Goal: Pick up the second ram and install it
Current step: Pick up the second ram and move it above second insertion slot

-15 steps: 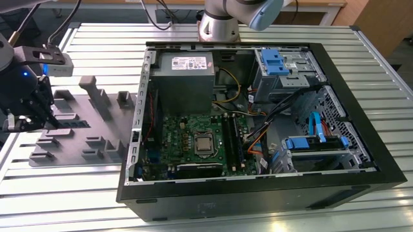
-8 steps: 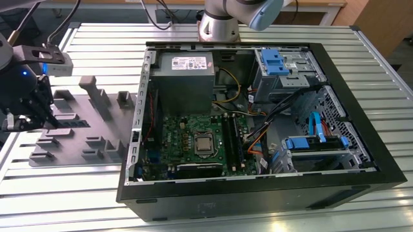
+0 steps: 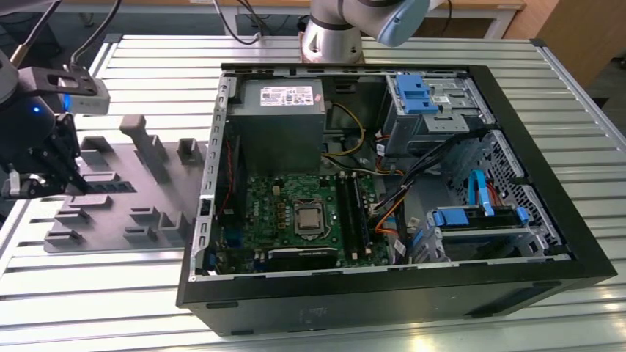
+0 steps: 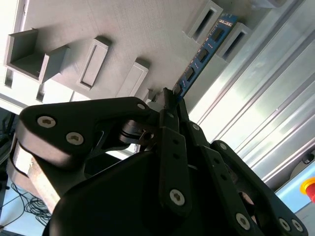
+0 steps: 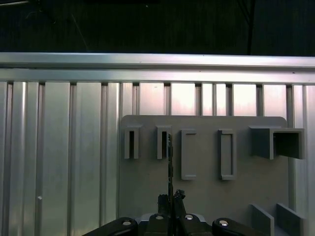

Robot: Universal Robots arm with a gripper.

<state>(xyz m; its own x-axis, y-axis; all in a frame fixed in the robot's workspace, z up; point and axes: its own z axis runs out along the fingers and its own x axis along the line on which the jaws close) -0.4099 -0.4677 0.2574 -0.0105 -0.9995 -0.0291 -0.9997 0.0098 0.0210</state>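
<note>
Spanning the whole scene, slatted metal table [image 3: 547, 81] carried everything. Open black computer case [image 3: 391, 293] lay on its side toward the exterior view's right, green motherboard [image 3: 284, 213] exposed inside. Arm base [image 3: 333, 37] stood just behind the case. Grey holder tray [image 3: 157, 183] sat flat on the table beside the case, on the exterior view's left, well apart from the motherboard. Gripper [image 5: 171, 199] hung low over the far-left part of the tray, fingers drawn together and pinching one end of the second ram [image 4: 204, 49]. Stick stood on edge over the tray: a thin dark line in the first wrist view, a blue-green board with black chips in the second wrist view. Its free end lay between two of the tray's raised slot blocks. Could not tell whether the stick rested in the tray or was raised off it.
</note>
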